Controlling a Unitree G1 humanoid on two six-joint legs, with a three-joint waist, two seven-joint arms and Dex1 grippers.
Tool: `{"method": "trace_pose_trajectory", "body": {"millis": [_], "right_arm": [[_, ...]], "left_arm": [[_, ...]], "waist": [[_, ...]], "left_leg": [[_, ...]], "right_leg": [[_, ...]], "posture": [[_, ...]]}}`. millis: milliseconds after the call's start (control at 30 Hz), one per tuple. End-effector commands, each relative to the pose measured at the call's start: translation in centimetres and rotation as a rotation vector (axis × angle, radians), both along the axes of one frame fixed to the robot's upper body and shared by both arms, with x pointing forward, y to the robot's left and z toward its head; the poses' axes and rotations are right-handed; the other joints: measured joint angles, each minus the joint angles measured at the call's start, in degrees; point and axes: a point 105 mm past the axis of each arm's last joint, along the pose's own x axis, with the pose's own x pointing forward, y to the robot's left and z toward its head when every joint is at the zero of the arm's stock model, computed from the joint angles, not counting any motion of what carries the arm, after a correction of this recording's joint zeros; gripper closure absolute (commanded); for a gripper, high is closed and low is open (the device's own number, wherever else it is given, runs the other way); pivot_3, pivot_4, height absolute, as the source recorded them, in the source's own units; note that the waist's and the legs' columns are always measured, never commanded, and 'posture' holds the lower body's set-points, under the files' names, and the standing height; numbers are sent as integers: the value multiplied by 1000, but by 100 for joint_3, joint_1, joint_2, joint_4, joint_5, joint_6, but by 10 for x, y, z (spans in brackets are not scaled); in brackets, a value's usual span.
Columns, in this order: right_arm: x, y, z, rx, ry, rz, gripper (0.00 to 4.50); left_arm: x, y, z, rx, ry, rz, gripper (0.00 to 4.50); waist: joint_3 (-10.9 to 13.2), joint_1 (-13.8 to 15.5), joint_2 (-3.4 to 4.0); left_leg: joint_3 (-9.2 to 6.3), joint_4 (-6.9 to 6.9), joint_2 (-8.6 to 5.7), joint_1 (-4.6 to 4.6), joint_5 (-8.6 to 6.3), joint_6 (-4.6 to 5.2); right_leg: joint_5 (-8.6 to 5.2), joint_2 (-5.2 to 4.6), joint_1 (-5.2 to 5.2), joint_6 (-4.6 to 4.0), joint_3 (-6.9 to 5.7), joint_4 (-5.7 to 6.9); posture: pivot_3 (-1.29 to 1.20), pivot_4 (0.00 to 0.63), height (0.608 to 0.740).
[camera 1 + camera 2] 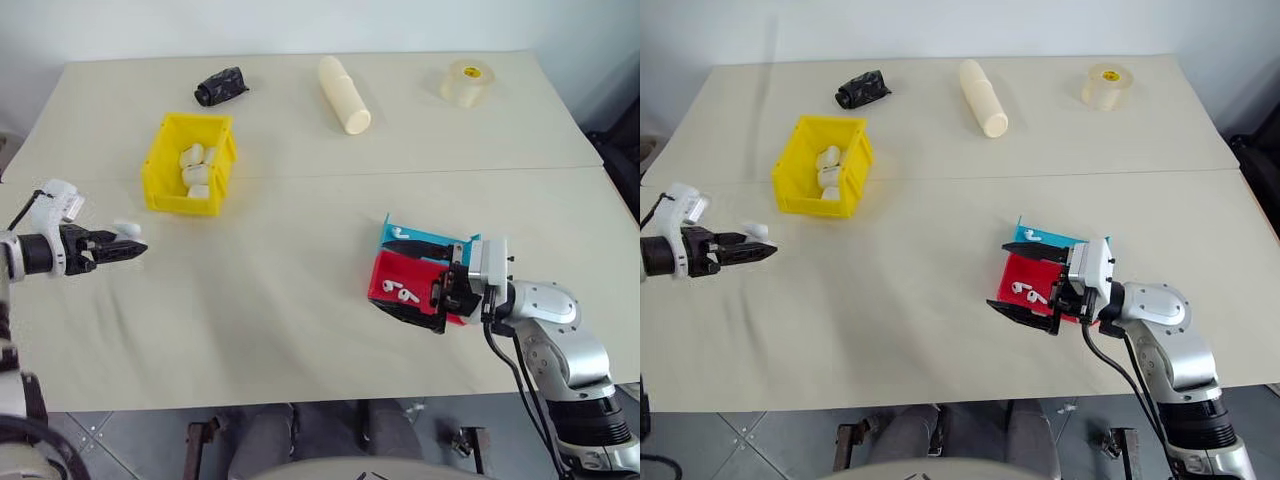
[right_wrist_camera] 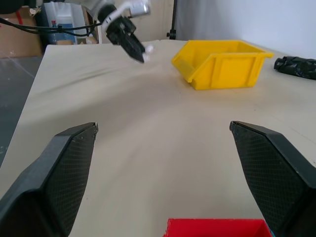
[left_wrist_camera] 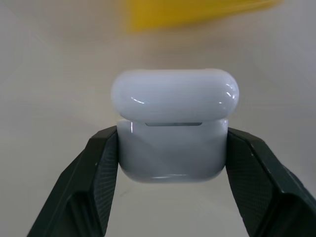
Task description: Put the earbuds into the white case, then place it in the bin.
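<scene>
My left gripper (image 1: 138, 247) is shut on the white case (image 3: 173, 128), held above the table a little in front of the yellow bin (image 1: 160, 190). The case's lid looks closed, and the fingers (image 3: 94, 168) pinch its lower half. The bin holds several white items. Two earbuds (image 1: 401, 293) lie on a red tray (image 1: 385, 268), and another earbud (image 1: 396, 229) lies on the blue tray (image 1: 440, 240) behind it. Over these trays my right gripper (image 1: 412, 283) stands open, one finger on each side of the red tray. The right wrist view shows the left gripper (image 2: 143, 53) and the bin (image 2: 222, 66) ahead.
At the table's far side lie a black crumpled object (image 1: 221, 86), a long cream cylinder (image 1: 343, 94) and a roll of clear tape (image 1: 467, 82). A seam runs across the table behind the trays. Open tabletop spreads between the two grippers.
</scene>
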Motion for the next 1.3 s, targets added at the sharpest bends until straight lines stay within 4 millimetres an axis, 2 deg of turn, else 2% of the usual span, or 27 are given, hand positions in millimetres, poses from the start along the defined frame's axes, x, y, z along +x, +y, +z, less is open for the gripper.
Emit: {"method": "trace_pose_trajectory", "body": {"millis": [33,167,300,367,467,567,633,767,900,1000,1133,1300], "right_arm": [[0,-11,8,-14,-29,-14,0],[2,-19,8,-38,-26,-32,0],[0,-41,7,-74,-29,-112,0],[-5,-54,8,-86,-32,-166,0],[-12,-64,8,-101,-28,-204,0],[-25,-88,8,-140,-26,-302,0],[-34,-102,9,-161,-22,-359,0],[-48,-117,9,-196,-8,-424,0],[-68,-130,5,-241,22,-484,0],[-75,-132,1,-264,46,-492,0],[-75,-125,1,-283,80,-463,0],[-57,-102,-5,-364,247,-459,0]], "left_arm": [[-20,-32,55,-130,-400,-203,1702],[-29,-60,51,-147,-508,-267,1702],[-39,-122,24,-151,-623,-436,1702],[-49,-152,11,-160,-653,-549,1702],[-58,-174,1,-159,-692,-645,1702],[-68,-208,-10,-213,-770,-753,1702],[-70,-224,-13,-264,-798,-782,1702],[-78,-242,-13,-322,-859,-875,1702],[-76,-268,-5,-405,-949,-922,1702],[-75,-275,-4,-439,-974,-933,1702],[-75,-279,-5,-458,-958,-942,1702],[-74,-277,-7,-448,-932,-927,1702]], "waist": [[0,5,1],[0,21,0],[-4,57,6],[-4,100,5],[-4,144,4],[-17,160,27],[-19,188,30],[-19,176,29],[-22,180,35],[-22,172,34],[-22,162,34],[-24,169,38]], "left_leg": [[0,0,1,0,0,0],[-4,8,4,3,0,-1],[-3,4,-4,6,-1,1],[-2,6,-6,6,-2,3],[2,6,-2,4,-3,3],[16,5,7,13,-1,1],[18,8,-2,20,-3,5],[17,14,0,20,-6,12],[17,13,-2,24,-7,13],[14,19,-13,32,-12,22],[14,22,-11,33,-15,27],[7,36,1,29,-16,29]], "right_leg": [[1,-1,0,-1,0,0],[2,3,14,-2,-9,-5],[3,-3,18,-1,-6,-11],[4,-3,20,-1,-6,-14],[4,2,21,0,-7,-22],[6,6,20,-3,-4,-25],[7,1,36,-1,-4,-36],[12,5,47,7,-6,-57],[13,7,55,7,-7,-63],[17,8,76,17,-10,-82],[18,8,78,18,-8,-85],[19,7,79,19,-9,-83]], "posture": [[0,150,740],[0,150,740],[0,150,740],[0,150,740],[0,150,740],[0,150,740],[0,150,740],[0,150,740],[0,150,740],[0,150,740],[0,150,740],[0,150,740]]}}
